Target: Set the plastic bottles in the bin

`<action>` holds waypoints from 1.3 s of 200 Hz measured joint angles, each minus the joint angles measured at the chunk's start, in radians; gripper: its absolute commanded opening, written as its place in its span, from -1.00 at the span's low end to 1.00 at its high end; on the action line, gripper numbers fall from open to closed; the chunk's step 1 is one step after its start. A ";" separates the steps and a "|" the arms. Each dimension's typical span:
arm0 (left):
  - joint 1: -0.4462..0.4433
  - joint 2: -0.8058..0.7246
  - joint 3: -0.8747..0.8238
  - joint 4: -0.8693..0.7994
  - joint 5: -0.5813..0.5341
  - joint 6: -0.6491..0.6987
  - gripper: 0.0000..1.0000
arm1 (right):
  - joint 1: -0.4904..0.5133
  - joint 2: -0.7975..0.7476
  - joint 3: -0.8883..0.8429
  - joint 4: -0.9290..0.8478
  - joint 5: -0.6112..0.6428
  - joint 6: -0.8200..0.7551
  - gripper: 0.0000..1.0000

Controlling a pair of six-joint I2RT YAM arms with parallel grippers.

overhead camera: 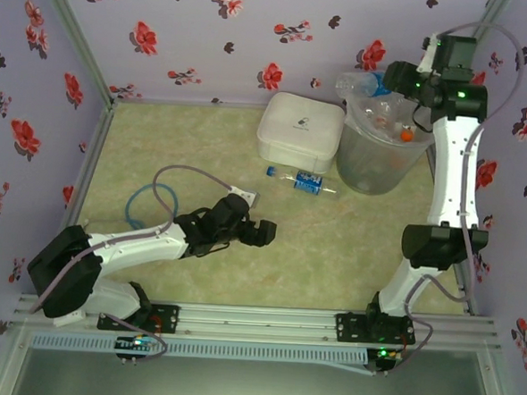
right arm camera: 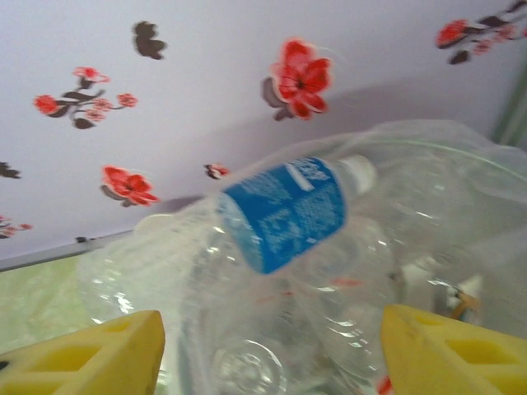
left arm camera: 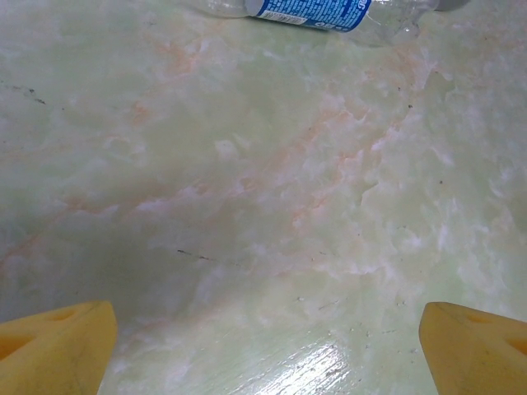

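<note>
A clear plastic bottle with a blue label (overhead camera: 305, 182) lies on its side on the table, in front of the white box; its label also runs along the top edge of the left wrist view (left arm camera: 313, 12). My left gripper (overhead camera: 266, 233) hovers low over bare table short of that bottle, open, with nothing between its yellow fingers (left arm camera: 58, 350). My right gripper (overhead camera: 391, 80) is up over the bin (overhead camera: 382, 164), open. A blurred blue-labelled bottle (right arm camera: 284, 214) lies loose beyond its fingertips (right arm camera: 99, 354), cap pointing away. More bottles lie inside the bagged bin (right arm camera: 461, 189).
A white rounded lidded box (overhead camera: 299, 132) stands just left of the bin at the back. Flowered walls close in the back and both sides. A metal rail runs along the near edge by the arm bases.
</note>
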State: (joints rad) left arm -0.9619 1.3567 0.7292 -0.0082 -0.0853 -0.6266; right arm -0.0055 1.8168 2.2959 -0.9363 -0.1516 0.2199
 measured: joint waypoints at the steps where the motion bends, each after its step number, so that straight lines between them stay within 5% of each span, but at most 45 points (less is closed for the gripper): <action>1: 0.000 0.000 0.001 0.000 0.000 0.000 0.90 | 0.003 0.002 0.000 0.003 -0.002 0.002 0.48; 74: 0.020 0.025 0.085 0.002 0.001 0.004 0.90 | 0.094 0.024 -0.069 0.139 0.025 0.010 0.74; 112: 0.019 0.060 0.096 0.012 0.024 0.000 0.90 | 0.185 0.152 0.135 0.146 0.148 -0.092 0.98; 176: 0.020 0.008 0.014 0.039 0.034 -0.027 0.90 | 0.222 0.325 0.207 0.080 0.320 -0.205 0.90; 221: 0.020 -0.002 0.014 0.051 0.034 -0.027 0.90 | 0.200 0.109 -0.095 0.160 0.377 -0.217 0.76; 260: 0.020 0.007 0.014 0.055 0.034 -0.026 0.90 | 0.051 -0.068 -0.293 0.185 0.331 -0.166 0.68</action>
State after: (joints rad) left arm -0.9421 1.3636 0.7429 0.0463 -0.0509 -0.6529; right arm 0.0452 1.7493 2.0033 -0.7517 0.1795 0.0540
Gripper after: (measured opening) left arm 0.950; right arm 0.843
